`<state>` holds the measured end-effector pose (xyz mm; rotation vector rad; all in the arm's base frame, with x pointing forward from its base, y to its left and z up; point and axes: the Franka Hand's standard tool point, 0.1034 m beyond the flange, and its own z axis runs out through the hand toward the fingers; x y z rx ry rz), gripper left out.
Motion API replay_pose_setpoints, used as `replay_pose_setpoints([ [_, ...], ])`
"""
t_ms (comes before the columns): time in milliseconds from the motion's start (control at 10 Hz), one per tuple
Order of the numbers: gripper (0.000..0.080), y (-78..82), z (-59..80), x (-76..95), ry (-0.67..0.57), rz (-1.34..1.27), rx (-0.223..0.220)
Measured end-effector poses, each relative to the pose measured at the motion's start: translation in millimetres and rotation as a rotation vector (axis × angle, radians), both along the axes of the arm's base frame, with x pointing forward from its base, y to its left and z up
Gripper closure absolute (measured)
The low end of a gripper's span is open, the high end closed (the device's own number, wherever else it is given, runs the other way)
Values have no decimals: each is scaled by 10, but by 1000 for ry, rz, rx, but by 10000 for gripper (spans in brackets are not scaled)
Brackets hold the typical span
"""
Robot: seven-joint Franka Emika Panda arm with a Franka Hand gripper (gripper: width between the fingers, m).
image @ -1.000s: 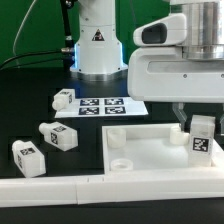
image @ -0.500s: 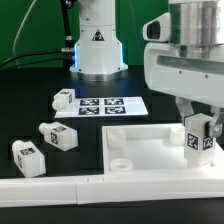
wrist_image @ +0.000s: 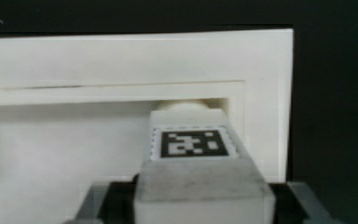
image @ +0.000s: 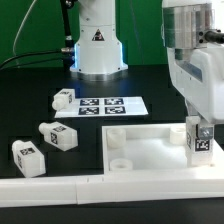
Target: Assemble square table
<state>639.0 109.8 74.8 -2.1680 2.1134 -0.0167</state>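
The black surface (image: 165,100) is seen whole only in the exterior view. There the white arm (image: 195,50) fills the upper part on the exterior view's right. The wrist view is taken up by one corner of the tabletop (wrist_image: 87,60), with a strip of black beyond its rim.

The tabletop (image: 150,150) lies flat near the surface's front edge, rim up, toward the exterior view's right. The rail (image: 40,190) runs along that front edge, just in front of the tabletop. The marker board (image: 100,105) lies behind the tabletop, toward the middle of the surface.

Three loose legs (image: 58,135) are shown only in the exterior view, lying on their sides. One is just beside the marker board's end on the exterior view's left. The other two lie between that board and the rail.

A fourth leg (image: 202,138) is placed over the tabletop's corner on the exterior view's right. Its long axis is upright, at right angles to the tabletop's floor. A tag (image: 201,143) on its side faces the exterior camera. Its lower end rests on the tabletop.

The gripper (image: 202,130) is set about this leg. Only the wrist view shows the dark fingers (wrist_image: 108,205) flanking the leg (wrist_image: 197,175) closely on both sides. They press on it. A tag (wrist_image: 195,144) is also seen there, and a round hole (wrist_image: 190,103) in the corner just beyond the leg.
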Motion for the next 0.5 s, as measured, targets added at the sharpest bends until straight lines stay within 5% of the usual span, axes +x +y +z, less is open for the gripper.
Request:
replay_pose_setpoints([
  [100, 399, 9, -2, -6, -8, 140, -18],
  [300, 173, 25, 1, -3, -43, 593, -50],
  [500, 157, 6, -2, 2, -54, 768, -69],
])
